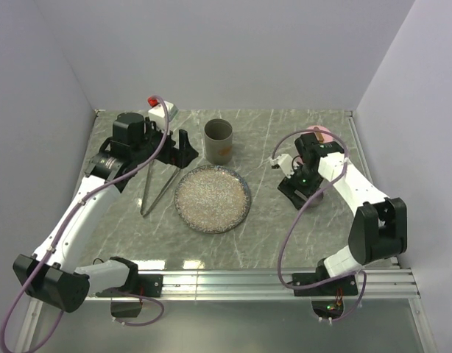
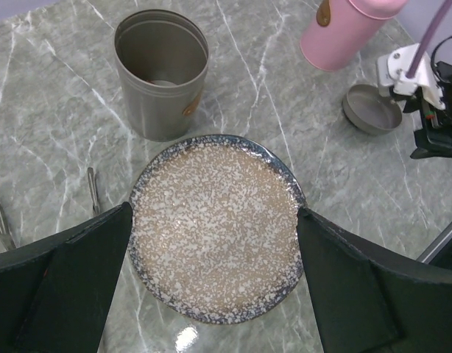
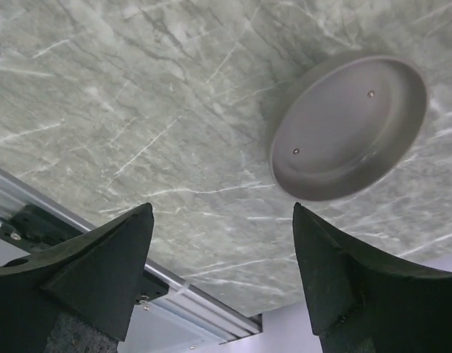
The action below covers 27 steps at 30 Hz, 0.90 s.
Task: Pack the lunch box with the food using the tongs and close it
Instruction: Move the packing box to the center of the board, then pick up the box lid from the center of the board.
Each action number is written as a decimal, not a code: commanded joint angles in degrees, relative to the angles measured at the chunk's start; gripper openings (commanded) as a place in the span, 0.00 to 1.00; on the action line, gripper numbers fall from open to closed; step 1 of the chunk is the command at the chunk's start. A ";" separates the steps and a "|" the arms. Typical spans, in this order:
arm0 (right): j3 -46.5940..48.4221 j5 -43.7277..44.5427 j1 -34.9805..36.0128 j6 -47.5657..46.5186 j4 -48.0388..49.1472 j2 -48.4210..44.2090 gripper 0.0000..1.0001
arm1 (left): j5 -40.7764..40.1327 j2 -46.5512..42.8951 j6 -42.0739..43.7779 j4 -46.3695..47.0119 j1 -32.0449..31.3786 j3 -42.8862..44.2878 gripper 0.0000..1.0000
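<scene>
Grey metal tongs [image 1: 146, 193] are lying flat beside the plate [image 1: 211, 198], left of centre, while you are holding your left pincer [image 2: 214, 213] and right pincer [image 3: 222, 213] spread, both well clear of the tongs.

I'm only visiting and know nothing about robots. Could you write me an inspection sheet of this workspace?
Surface: grey marbled table.
Job's things: tongs lying left of the speckled plate; grey canister open, grey lid off beside the right end effector; food nothing seen.
Clutter: pink canister; red-and-white object at the back left.
End effectors: left end effector open, empty; right end effector open, empty.
Cables: purple cable looped along each arm.
Surroundings: plain pale walls; metal rail at the near edge.
</scene>
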 commanded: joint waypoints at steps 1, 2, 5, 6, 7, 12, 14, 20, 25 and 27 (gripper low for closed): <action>-0.19 -1.72 -2.07 0.50 3.76 0.37 0.83 | 2.29 -2.92 -0.13 2.63 0.19 -1.29 0.99; -0.37 -1.72 -2.68 0.41 4.37 1.68 0.83 | 2.46 -3.36 -0.13 2.71 0.19 -1.82 0.99; -1.43 -1.28 -3.04 0.24 6.83 3.36 0.80 | 2.56 -3.98 0.22 2.54 0.19 -2.70 0.99; -1.60 -1.46 -3.21 0.23 7.62 4.41 0.77 | 2.29 -3.98 0.48 2.36 0.19 -2.79 0.99; -1.87 -1.72 -3.13 0.32 7.89 4.94 0.74 | 2.20 -3.89 0.39 2.19 0.19 -2.79 1.00; -1.87 -3.04 -3.21 1.20 8.95 8.02 0.60 | 2.11 -3.89 0.48 2.28 0.19 -3.14 0.99; -2.04 -3.13 -3.21 1.38 9.30 9.16 0.51 | 2.03 -3.80 0.31 2.36 0.19 -3.23 0.99; -2.13 -3.75 -3.47 2.17 9.56 11.36 0.45 | 2.38 -3.98 -0.13 2.98 0.19 -3.84 0.99; -1.78 -2.78 -4.35 2.52 11.32 12.24 0.38 | 2.38 -4.07 -0.05 2.89 0.19 -3.93 0.99; -1.17 -2.43 -4.62 2.61 11.58 12.51 0.27 | 2.55 -4.07 -0.13 2.98 0.19 -4.11 0.99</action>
